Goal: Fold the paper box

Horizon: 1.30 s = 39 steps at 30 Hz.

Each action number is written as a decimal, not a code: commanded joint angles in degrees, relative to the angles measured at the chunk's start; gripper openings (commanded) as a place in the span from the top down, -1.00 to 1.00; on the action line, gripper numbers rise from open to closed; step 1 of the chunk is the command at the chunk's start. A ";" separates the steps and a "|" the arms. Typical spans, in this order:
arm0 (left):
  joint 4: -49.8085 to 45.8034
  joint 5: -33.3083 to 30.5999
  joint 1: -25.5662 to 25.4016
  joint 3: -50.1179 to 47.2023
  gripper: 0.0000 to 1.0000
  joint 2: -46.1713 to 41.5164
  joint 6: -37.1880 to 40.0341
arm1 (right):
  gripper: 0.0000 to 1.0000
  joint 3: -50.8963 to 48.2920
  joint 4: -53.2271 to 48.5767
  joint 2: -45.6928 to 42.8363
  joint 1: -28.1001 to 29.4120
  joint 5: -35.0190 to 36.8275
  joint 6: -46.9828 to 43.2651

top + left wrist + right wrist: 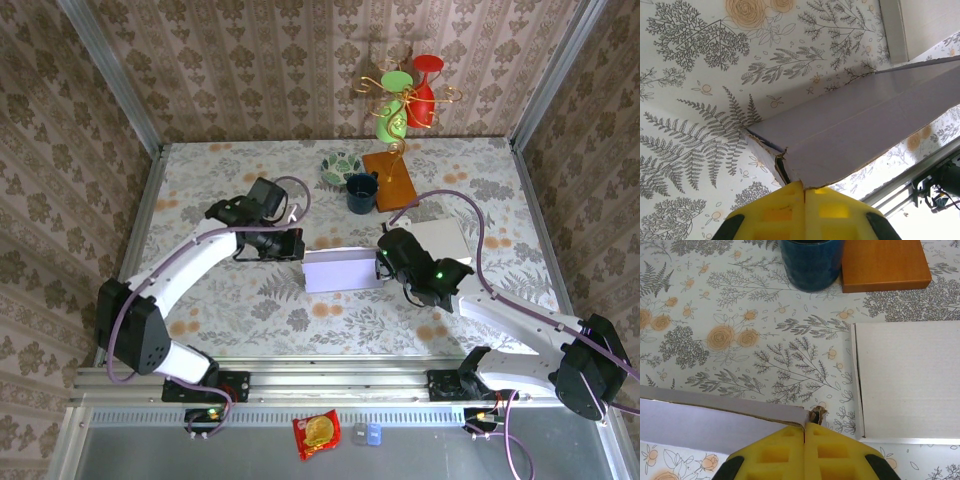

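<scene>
Patterned wallpaper is closing in a floral tabletop in the top view. One paper box is lying at its centre, its long axis running left to right. The left tool and the right tool are sitting at its opposite ends, each equally near, so the fold is probably turning on that shared line. One cup, one wooden block and one bowl are standing behind.

At the left wrist, the left tool is pinching the box's frayed corner, jaws closed, and the box is stretching away up and right.

At the right wrist, the right tool is clamping the other end, and the box is running off leftward. One white panel is lying just beside it; whether the two are joined, I cannot tell.
</scene>
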 commanded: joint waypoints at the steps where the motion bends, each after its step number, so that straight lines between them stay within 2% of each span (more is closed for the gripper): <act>1: 2.69 0.60 -0.41 -3.06 0.97 -1.24 -0.10 | 1.00 0.21 -2.36 0.73 0.67 0.12 0.45; 11: 5.67 -5.36 -3.52 -9.60 0.96 -5.55 3.14 | 1.00 -1.35 -1.90 -0.10 0.82 0.12 0.35; 17: 5.83 -7.86 -5.07 -10.32 0.96 -5.98 3.38 | 0.99 -1.04 -2.56 -0.67 0.95 -0.04 1.00; 20: 6.15 -9.49 -6.11 -10.62 0.96 -6.07 2.90 | 0.73 0.12 -4.42 -1.40 0.91 -0.69 2.76; 22: 6.18 -11.71 -7.25 -10.77 0.96 -6.25 2.25 | 0.47 1.48 -7.08 -2.34 0.92 -1.42 5.58; 25: 5.95 -15.09 -8.84 -11.27 0.96 -6.73 0.99 | 0.02 3.36 -11.37 -4.56 0.21 -3.45 13.42; 28: 5.56 -16.73 -9.46 -11.77 0.96 -7.13 0.76 | -0.29 4.76 -15.00 -7.49 -3.17 -10.67 23.73; 31: 5.46 -17.07 -9.50 -12.23 0.96 -7.35 1.01 | -0.41 3.93 -13.70 -10.11 -9.31 -21.67 35.51; 34: 5.54 -17.28 -9.74 -12.31 0.96 -7.22 1.12 | -0.45 0.88 -9.11 -12.61 -15.39 -30.05 47.64; 39: 5.74 -17.73 -10.11 -11.65 0.96 -6.78 1.03 | -0.51 -4.67 2.08 -14.13 -18.44 -35.24 65.99</act>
